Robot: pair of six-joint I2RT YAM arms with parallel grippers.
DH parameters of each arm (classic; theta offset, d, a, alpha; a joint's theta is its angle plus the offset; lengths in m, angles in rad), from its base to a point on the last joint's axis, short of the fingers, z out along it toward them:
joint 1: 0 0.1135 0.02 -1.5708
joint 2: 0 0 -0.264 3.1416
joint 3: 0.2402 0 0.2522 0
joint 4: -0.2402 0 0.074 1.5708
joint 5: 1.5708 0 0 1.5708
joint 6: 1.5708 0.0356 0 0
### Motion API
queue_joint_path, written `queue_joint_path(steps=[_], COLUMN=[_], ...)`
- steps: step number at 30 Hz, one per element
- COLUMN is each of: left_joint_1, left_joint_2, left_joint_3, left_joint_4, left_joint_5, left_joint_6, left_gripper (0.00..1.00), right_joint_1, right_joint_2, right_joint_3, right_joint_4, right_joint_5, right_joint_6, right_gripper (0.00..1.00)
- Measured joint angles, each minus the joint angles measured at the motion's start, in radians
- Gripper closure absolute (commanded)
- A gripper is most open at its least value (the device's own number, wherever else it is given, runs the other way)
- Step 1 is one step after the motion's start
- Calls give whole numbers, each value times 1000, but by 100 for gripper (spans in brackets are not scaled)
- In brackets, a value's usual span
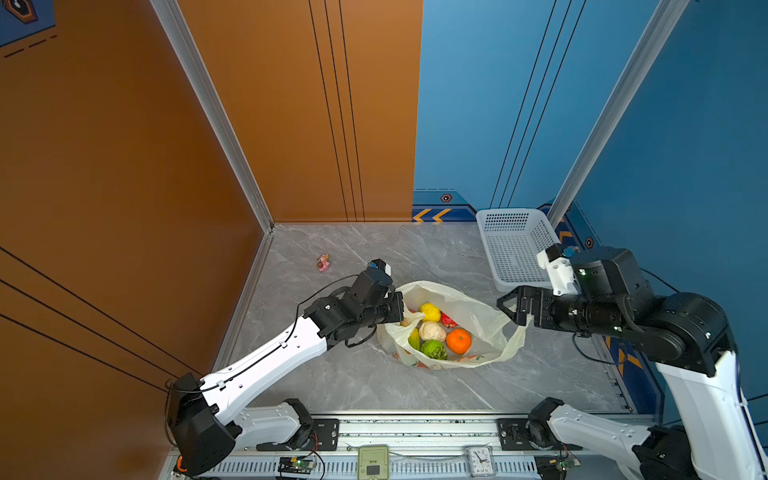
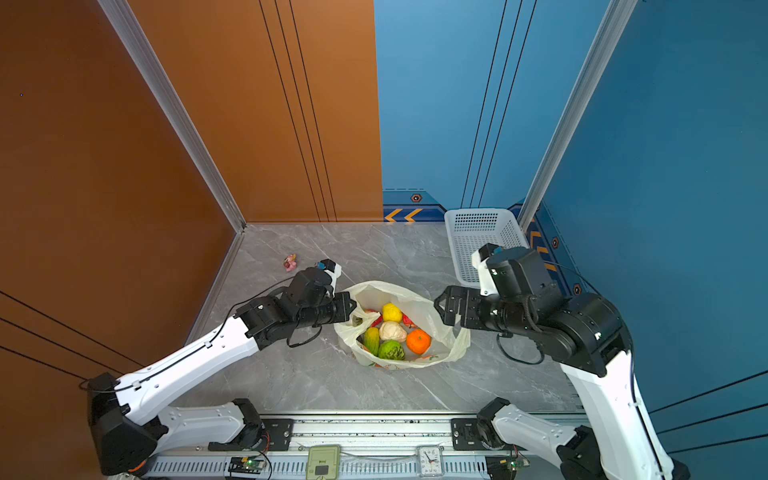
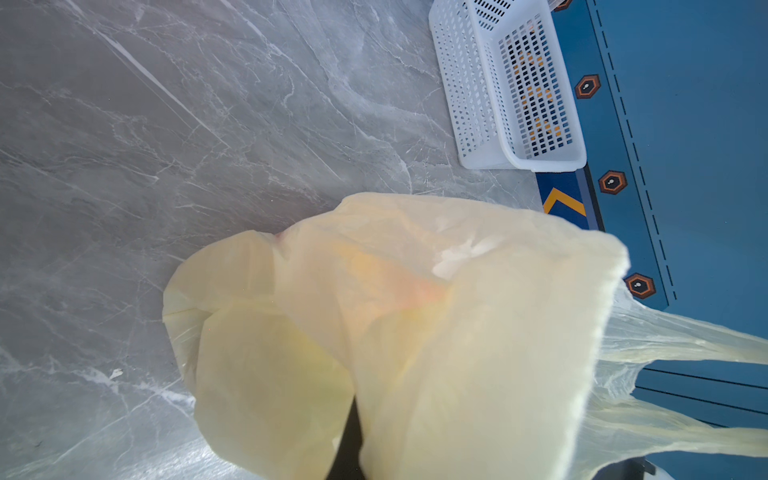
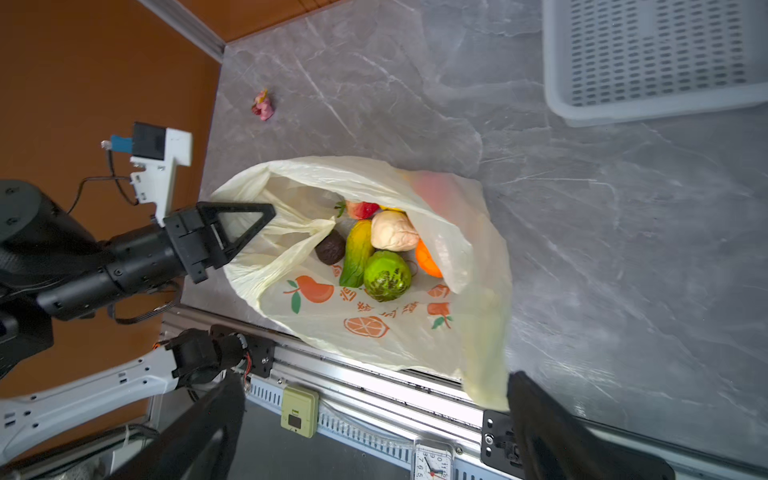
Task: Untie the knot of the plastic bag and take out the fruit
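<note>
The plastic bag point(image 1: 471, 305) point(image 2: 419, 297) point(image 4: 374, 320) lies on the grey table with its mouth spread wide. The knot is not in view; the two handle strips are apart. Inside the bag lies the fruit: yellow point(image 1: 430, 311), cream-white point(image 1: 431, 331), orange point(image 1: 458, 340), green point(image 1: 433, 350), red point(image 1: 448, 320) and a dark purple piece point(image 4: 330, 248). My left gripper point(image 1: 401, 308) point(image 2: 353, 309) point(image 4: 266, 216) is shut on the bag's left handle; bag film point(image 3: 457, 311) hides its jaws in the left wrist view. My right gripper point(image 1: 513, 309) point(image 2: 446, 307) point(image 4: 374, 424) stands wide open, the right handle strip point(image 4: 486, 386) resting against one finger.
A white perforated basket point(image 1: 515, 249) point(image 2: 478, 241) point(image 3: 482, 104) point(image 4: 648, 62) stands at the back right by the blue wall. A small pink figurine point(image 1: 323, 262) point(image 4: 262, 106) lies at the back left. A clock point(image 1: 480, 460) and a green device point(image 1: 372, 461) sit on the front rail.
</note>
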Motion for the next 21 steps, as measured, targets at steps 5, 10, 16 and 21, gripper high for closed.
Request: queue_joint_path(steps=[5, 10, 16, 21], left_joint_1=[-9, -20, -45, -79], left_joint_2=[0, 0, -7, -11], left_joint_3=[0, 0, 5, 22], left_joint_4=[-1, -12, -70, -119], left_joint_5=[0, -5, -55, -123], left_joint_6=[4, 11, 32, 53], left_gripper=[100, 100, 100, 100], right_joint_1=[200, 259, 274, 283], right_joint_2=[157, 216, 198, 175], right_joint_3=[-5, -182, -460, -599], right_joint_4=[123, 276, 440, 543], right_joint_5=[72, 88, 115, 146], right_joint_6=[24, 67, 122, 135], right_gripper=[0, 5, 18, 21])
